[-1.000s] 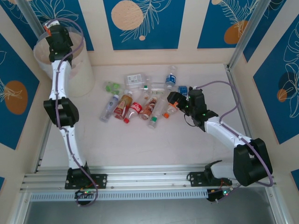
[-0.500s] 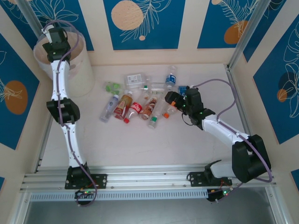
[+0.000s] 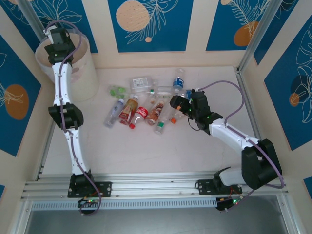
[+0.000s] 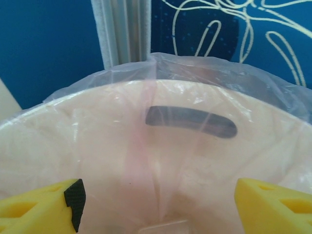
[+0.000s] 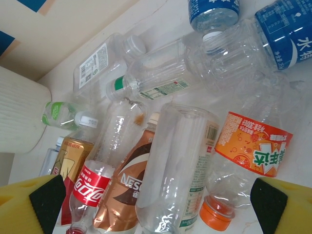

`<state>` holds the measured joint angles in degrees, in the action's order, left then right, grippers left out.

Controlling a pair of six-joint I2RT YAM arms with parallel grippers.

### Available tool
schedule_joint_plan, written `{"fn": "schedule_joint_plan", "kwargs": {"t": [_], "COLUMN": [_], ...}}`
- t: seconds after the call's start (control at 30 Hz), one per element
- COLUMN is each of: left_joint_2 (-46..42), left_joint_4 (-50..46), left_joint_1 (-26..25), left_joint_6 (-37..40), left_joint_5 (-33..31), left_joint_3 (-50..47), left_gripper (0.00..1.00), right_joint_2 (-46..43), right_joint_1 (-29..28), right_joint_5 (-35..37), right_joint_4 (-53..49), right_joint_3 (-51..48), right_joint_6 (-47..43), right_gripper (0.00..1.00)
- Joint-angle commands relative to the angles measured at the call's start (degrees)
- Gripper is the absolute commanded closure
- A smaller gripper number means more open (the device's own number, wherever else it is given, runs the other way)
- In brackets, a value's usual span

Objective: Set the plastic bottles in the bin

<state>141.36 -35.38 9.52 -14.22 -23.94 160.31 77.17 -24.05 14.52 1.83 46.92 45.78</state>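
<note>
Left claw (image 4: pixel 158 204) over the bin (image 4: pixel 195 97): jaws had spread apart, nothing between them, so its bottle was likely released. Right claw (image 3: pixel 176 103), wide apart, had edged toward the orange-labelled bottle (image 5: pixel 251 148). The remaining plastic bottles (image 3: pixel 141 109) lay on the bench (image 3: pixel 146 146).

The pale tabletop (image 3: pixel 146 151) was boxed in by cream wall panels (image 3: pixel 148 29) painted with deep blue blocks, white leaf outlines and orange discs (image 3: pixel 132 15). An aluminium post (image 3: pixel 258 34) ran up the far right corner, and a second post (image 4: pixel 124 29) stood against the blue at the far left. Along the near edge lay silver rails (image 3: pixel 156 185) and a slotted strip (image 3: pixel 146 204).
</note>
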Motion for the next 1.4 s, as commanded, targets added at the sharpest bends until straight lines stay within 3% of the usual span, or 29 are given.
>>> {"fn": "schedule_joint_plan", "kwargs": {"t": [0.0, 0.27, 0.37, 0.57, 0.83, 1.07, 1.2, 1.37], "left_joint_2": [-3.2, -7.0, -8.3, -12.9, -25.6, -32.3, -39.3, -46.4], "left_joint_4": [-2.5, -6.2, -7.8, -7.2, 4.7, 7.6, 16.6, 22.8], "left_joint_1": [-0.1, -3.1, -5.0, -8.9, -13.3, -18.5, -22.6, -28.4], "left_joint_6": [-1.7, -2.8, -3.1, -3.7, -9.2, -8.5, -7.8, -5.4], "left_joint_5": [6.9, 14.7, 17.4, 22.0, 28.9, 28.1, 25.9, 25.0], "left_joint_3": [2.4, 2.4, 1.6, -3.7, -29.6, -38.7, -51.4, -64.5], "left_gripper": [0.17, 0.0, 0.0, 0.0, 0.0, 0.0, 0.0, 0.0], "right_joint_2": [1.3, 8.8, 13.9, 22.7, 31.2, 36.3, 35.4, 28.6], "right_joint_1": [-0.1, 3.5, 4.4, 5.6, 7.9, 8.0, 7.9, 7.6], "right_joint_5": [3.8, 6.6, 7.5, 8.2, 5.0, 3.3, 4.0, 5.5], "right_joint_4": [-3.3, -15.4, -22.0, -24.5, -23.2, -22.9, -21.0, -15.7], "right_joint_3": [2.4, 8.8, 13.6, 20.1, 25.8, 29.2, 27.9, 20.5], "right_joint_6": [0.6, 4.3, 7.0, 9.0, 5.6, 4.5, 4.5, 4.4], "right_gripper": [0.01, 0.0, 0.01, 0.01, 0.07, 0.13, 0.3, 0.43]}}
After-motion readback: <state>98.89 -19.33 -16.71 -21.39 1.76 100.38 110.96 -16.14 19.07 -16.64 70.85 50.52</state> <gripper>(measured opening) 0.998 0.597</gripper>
